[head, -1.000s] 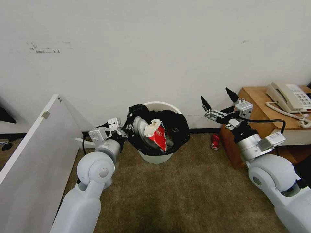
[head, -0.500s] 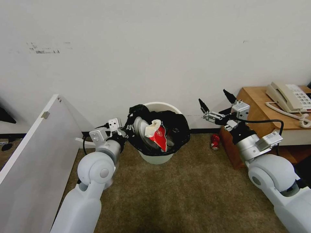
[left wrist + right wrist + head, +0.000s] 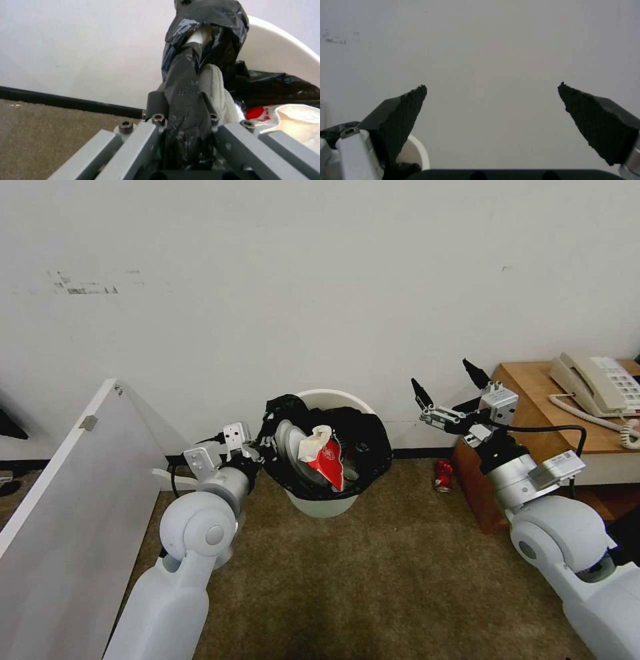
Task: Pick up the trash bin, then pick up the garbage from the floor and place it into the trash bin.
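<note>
A plain white wall (image 3: 320,280) backs a brown carpeted floor (image 3: 373,580), with a white panel (image 3: 67,513) leaning at the left and a wooden surface (image 3: 533,387) carrying a beige telephone (image 3: 593,383) at the far right.

The trash bin (image 3: 323,503) sits against the wall, between the two arms. The left gripper (image 3: 257,450) is at the bin's left rim, its jaws clamped on the rim and the black bag (image 3: 190,107) folded over it; the left wrist view shows the plastic pinched between them. The bin already holds a good deal: a red packet (image 3: 328,460), a crumpled pale wad (image 3: 313,440) on top of it, and what looks like a white slipper (image 3: 287,437) standing on edge at the left side.

The right gripper (image 3: 450,387) hangs in the air to the right of the bin, jaws wide apart and empty, pointing toward the wall. A red can (image 3: 443,473) lies on the floor near the wall, just beside the wooden surface and below that gripper. The right arm is much the nearer one. The can appears to lie on its side, though its long axis is hard to read. Reaching it would likely mean coming down close beside the furniture's corner.
</note>
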Tool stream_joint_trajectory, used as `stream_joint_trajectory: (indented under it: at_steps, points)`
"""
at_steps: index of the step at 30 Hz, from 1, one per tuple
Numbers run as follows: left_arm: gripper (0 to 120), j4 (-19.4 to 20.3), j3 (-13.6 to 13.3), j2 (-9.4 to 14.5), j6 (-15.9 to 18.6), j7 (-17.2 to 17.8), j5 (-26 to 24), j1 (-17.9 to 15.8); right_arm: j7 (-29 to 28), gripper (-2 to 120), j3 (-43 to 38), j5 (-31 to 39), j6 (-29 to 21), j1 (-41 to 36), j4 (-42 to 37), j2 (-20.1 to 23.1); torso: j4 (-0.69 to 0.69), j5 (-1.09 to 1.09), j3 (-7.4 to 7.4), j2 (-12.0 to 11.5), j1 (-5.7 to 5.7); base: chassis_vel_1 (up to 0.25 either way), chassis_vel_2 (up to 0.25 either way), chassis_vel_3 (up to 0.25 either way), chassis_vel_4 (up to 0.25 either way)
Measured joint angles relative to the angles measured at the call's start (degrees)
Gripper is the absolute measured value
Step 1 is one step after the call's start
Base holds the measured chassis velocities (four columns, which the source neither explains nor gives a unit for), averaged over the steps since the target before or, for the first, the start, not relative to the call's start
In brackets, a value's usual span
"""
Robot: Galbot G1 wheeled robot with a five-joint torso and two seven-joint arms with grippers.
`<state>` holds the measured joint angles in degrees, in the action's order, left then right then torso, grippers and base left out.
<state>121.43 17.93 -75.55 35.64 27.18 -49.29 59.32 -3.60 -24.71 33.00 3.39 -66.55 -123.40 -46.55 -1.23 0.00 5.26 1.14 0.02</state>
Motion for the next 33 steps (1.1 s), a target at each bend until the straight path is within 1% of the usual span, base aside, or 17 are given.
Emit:
stream_joint_trajectory:
  at_steps: [3, 12, 26, 29, 33]
  points:
    - [5, 0.16, 0.15, 0.07, 0.00, 0.02, -0.04, 0.12, 0.12, 100, 0.12, -0.25, -1.59, -0.12, -0.26, -0.30, 0.00, 0.00, 0.00, 0.00, 0.00, 0.000, 0.000, 0.000, 0.000]
    - [5, 0.27, 0.25, 0.07, 0.01, 0.02, -0.09, 0.18, -1.29, 100, 0.38, -0.91, -1.18, 0.16, 0.58, -0.75, 0.00, 0.00, 0.00, 0.00, 0.00, 0.000, 0.000, 0.000, 0.000]
    - [5, -0.08, 0.04, -0.20, 0.01, 0.02, -0.12, -0.15, 0.08, 100, 0.26, -0.84, 0.49, 0.57, 0.84, -0.71, 0.00, 0.00, 0.00, 0.00, 0.00, -0.013, 0.014, 0.018, -0.016]
    - [5, -0.09, 0.05, -0.24, 0.01, 0.03, -0.12, -0.14, 0.15, 100, 0.34, -0.82, 0.42, 0.59, 0.82, -0.73, 0.00, 0.00, 0.00, 0.00, 0.00, 0.000, 0.000, 0.000, 0.000]
    - [5, -0.09, 0.07, -0.26, 0.01, 0.03, -0.15, -0.14, 0.16, 100, 0.35, -0.81, -0.89, 0.47, 0.59, -0.73, 0.00, 0.00, 0.00, 0.00, 0.00, 0.000, 0.000, 0.000, 0.000]
